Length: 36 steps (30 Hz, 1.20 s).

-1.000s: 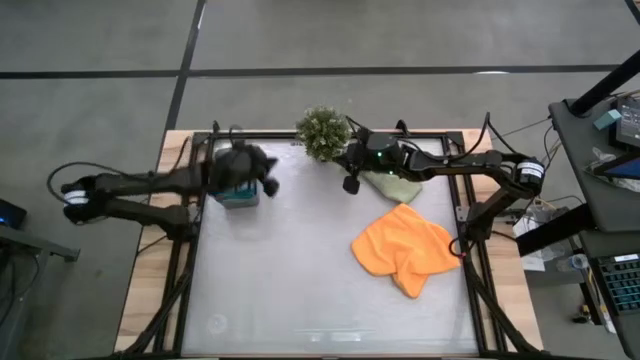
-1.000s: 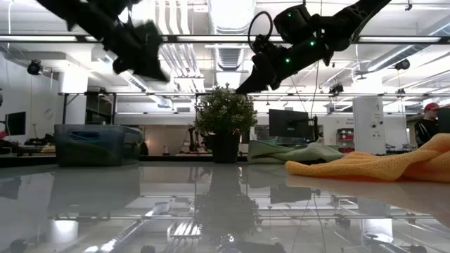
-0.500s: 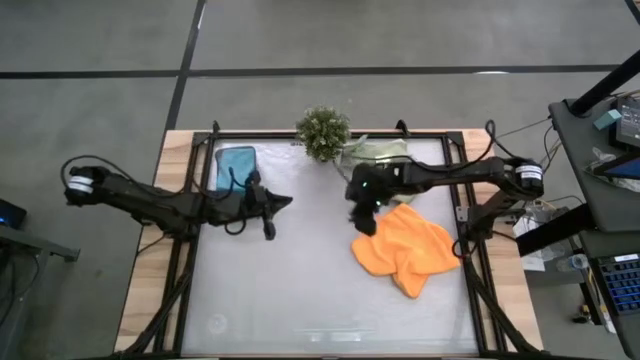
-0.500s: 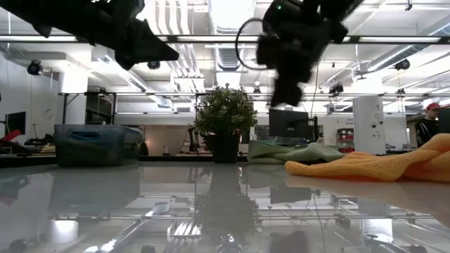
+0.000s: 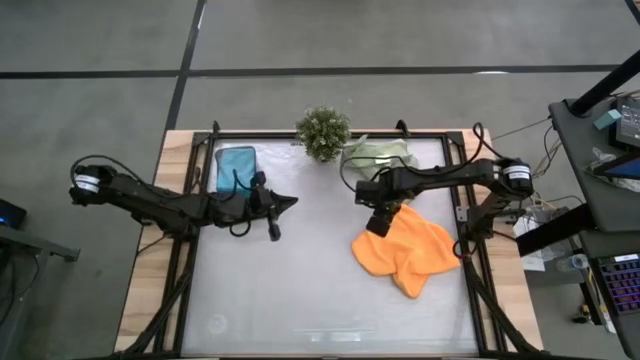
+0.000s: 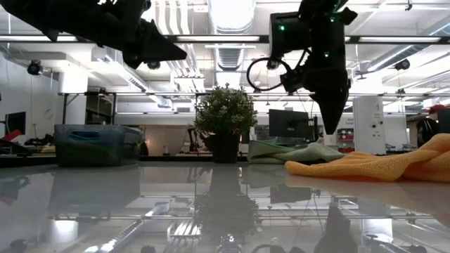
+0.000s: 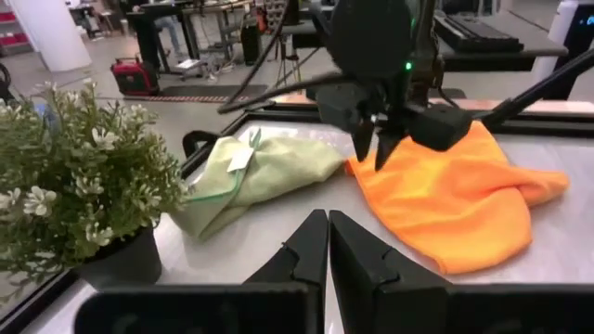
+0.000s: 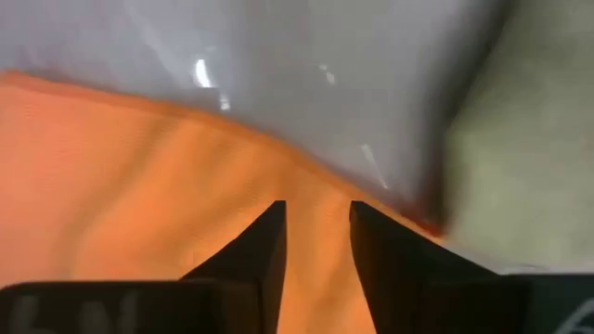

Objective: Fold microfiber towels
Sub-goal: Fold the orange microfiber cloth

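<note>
White surface (image 5: 300, 290): orange towel (image 5: 408, 250) crumpled at 4 o'clock, sage-green towel (image 5: 378, 153) at 1 o'clock beside plant (image 5: 323, 132). Right gripper (image 5: 379, 222) above orange towel's edge, fingers parted, holding nothing. Left gripper (image 5: 290, 201) near centre-left, fingers clenched, empty.

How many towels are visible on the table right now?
3: an orange towel right of centre, crumpled; a pale green towel at the back beside the plant; a teal towel in the back-left tray. More may be stacked underneath.
</note>
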Available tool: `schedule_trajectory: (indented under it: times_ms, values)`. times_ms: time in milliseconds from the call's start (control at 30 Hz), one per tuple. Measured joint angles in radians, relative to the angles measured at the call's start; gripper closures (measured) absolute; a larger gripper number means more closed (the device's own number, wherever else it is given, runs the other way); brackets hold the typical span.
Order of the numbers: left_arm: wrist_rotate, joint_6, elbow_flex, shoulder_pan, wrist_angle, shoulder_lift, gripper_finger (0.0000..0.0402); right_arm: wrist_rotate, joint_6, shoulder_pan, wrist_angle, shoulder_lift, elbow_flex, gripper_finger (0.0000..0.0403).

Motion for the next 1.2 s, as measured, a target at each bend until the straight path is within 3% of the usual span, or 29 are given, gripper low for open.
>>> schedule_trajectory:
  times_ms: [233, 433, 667, 933, 1200]
  values:
    - [0.005, -0.052, -0.001, -0.017, 0.017, 0.006, 0.0402, -0.216, -0.028, 0.053, 0.201, 0.0, -0.12, 0.0236]
    - [0.005, -0.053, -0.001, -0.035, 0.091, 0.057, 0.0402, -0.304, -0.092, 0.099, 0.318, 0.05, -0.214, 0.0218]
    - [0.009, -0.052, 0.009, -0.035, 0.178, 0.16, 0.0402, -0.314, -0.109, 0.099, 0.425, 0.132, -0.202, 0.0272]
    - [0.009, -0.054, 0.021, -0.036, 0.228, 0.232, 0.0402, -0.311, -0.196, 0.101, 0.694, 0.155, -0.173, 0.0382]
    - [0.014, -0.081, 0.02, -0.053, 0.238, 0.232, 0.0402, -0.301, -0.388, 0.101, 1.034, 0.117, -0.165, 0.0394]
